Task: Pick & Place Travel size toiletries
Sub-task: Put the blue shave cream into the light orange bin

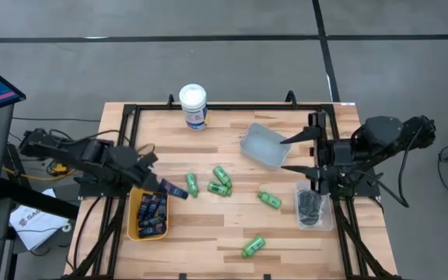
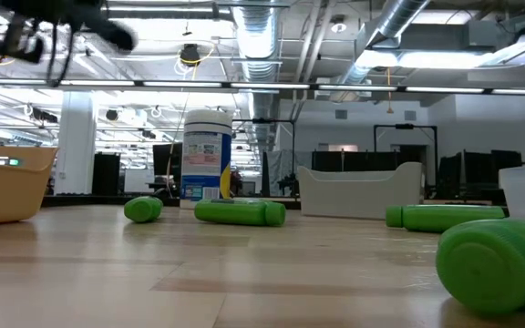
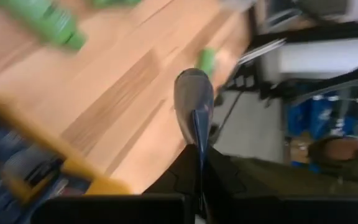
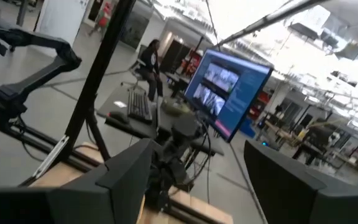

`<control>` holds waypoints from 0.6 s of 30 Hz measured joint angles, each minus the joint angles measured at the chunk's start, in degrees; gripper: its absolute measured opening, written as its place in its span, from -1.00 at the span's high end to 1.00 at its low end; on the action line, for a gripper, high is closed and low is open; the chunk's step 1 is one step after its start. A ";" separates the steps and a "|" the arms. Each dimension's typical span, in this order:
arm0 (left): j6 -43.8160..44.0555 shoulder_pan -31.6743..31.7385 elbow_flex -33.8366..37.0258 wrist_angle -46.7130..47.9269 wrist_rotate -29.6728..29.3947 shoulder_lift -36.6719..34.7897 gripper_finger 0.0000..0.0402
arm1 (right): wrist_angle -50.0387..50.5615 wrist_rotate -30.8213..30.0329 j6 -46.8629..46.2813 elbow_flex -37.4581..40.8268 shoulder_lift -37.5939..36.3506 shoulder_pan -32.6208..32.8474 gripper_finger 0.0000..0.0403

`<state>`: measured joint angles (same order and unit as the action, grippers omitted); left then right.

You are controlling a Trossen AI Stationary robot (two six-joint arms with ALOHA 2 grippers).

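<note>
The left claw [image 1: 162,185], at the left of the high view, pinches a flat dark navy tube [image 1: 176,190] by its tail end just beside the yellow plastic bin [image 1: 133,220]. Such a thin hold could let it swing or drop short onto the wooden bench [image 1: 208,241]. The right claw [image 1: 298,155] waits agape at the right, above the clear tub of dark grey tins [image 1: 311,207]. Small bright green bottles [image 1: 221,181] lie scattered mid-frame.

Five small bright green plastic bottles [image 1: 221,181] lie on their sides, scattered across the middle of the wooden tabletop. Flat dark navy tubes [image 1: 152,212] are packed in a yellow tray; one more navy tube [image 3: 194,112] is pinched, raised. Round dark grey tins [image 1: 310,206] fill a clear bin.
</note>
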<state>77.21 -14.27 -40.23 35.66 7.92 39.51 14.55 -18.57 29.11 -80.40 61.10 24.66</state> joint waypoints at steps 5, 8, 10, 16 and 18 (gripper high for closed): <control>5.79 -4.96 3.50 2.26 1.70 0.70 0.98 | 2.55 -0.06 -4.04 0.02 0.11 -1.64 -0.24; 9.38 -7.53 5.43 2.57 5.88 1.39 0.99 | 3.91 -0.10 -6.11 0.02 0.06 -2.63 -0.24; 11.72 -9.23 6.47 3.12 8.35 1.65 0.98 | 4.92 -0.08 -6.83 0.02 0.11 -3.16 -0.24; 18.48 -12.97 9.83 3.74 13.19 1.90 0.98 | 7.51 -0.04 -8.98 0.02 0.09 -4.08 -0.24; 19.65 -13.68 10.43 4.66 13.36 1.90 0.98 | 8.36 -0.02 -9.94 0.02 0.09 -4.45 -0.24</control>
<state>96.86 -27.95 -29.81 40.32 21.28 41.41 22.91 -18.59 19.17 -80.38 61.19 20.21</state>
